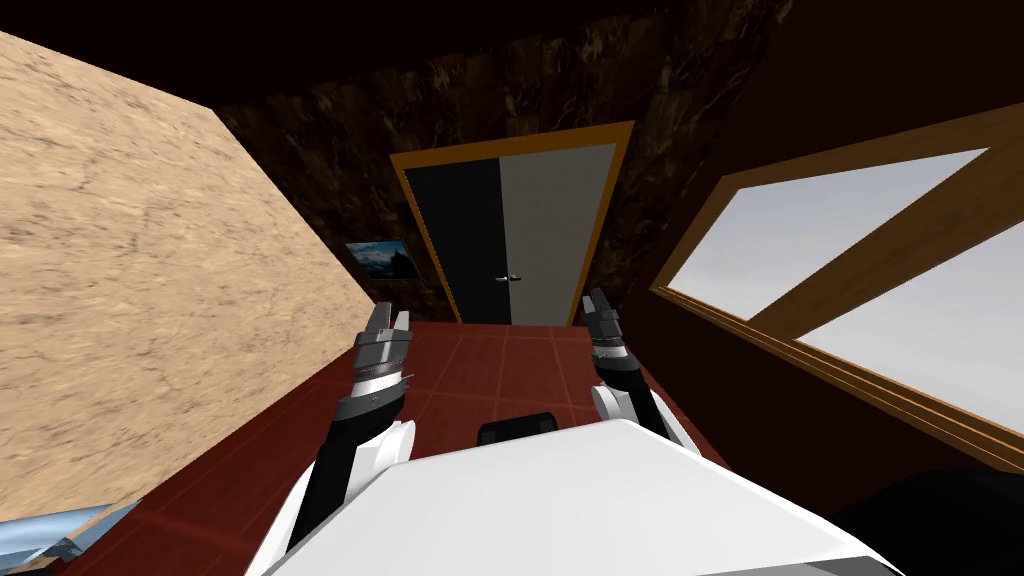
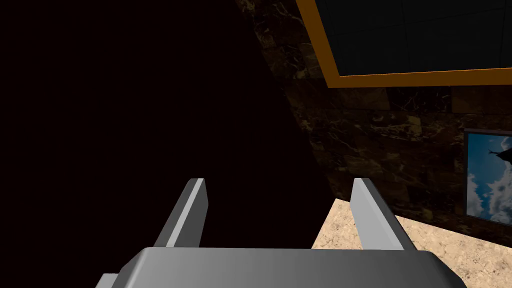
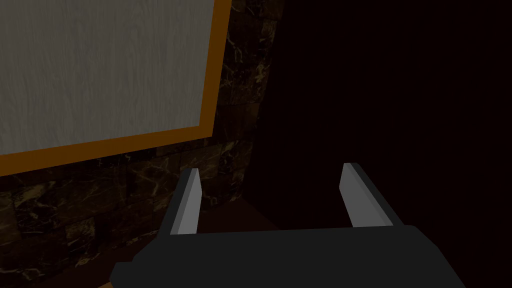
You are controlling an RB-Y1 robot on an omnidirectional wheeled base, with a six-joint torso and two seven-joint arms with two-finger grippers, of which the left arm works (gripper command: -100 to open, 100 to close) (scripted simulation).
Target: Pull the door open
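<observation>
You face the door [image 1: 556, 235] straight ahead, well apart from both arms, its small handle [image 1: 510, 279] on the grey leaf's left edge; the right gripper [image 1: 598, 302] looks slightly nearer that handle than the left gripper [image 1: 390, 320], and both have their fingers spread open.

**Both arms forward, both grippers open**

The left arm [image 1: 335, 470] and the right arm [image 1: 640, 400] both reach forward, well apart and about level with each other. Each runs from a white upper section through a dark forearm to a grey wrist. The left gripper [image 1: 390, 318] points ahead, and in its wrist view its two blade fingers [image 2: 192, 210] stand parted. The right gripper [image 1: 597, 300] also points ahead, its fingers [image 3: 187, 205] spread just as wide.
</observation>
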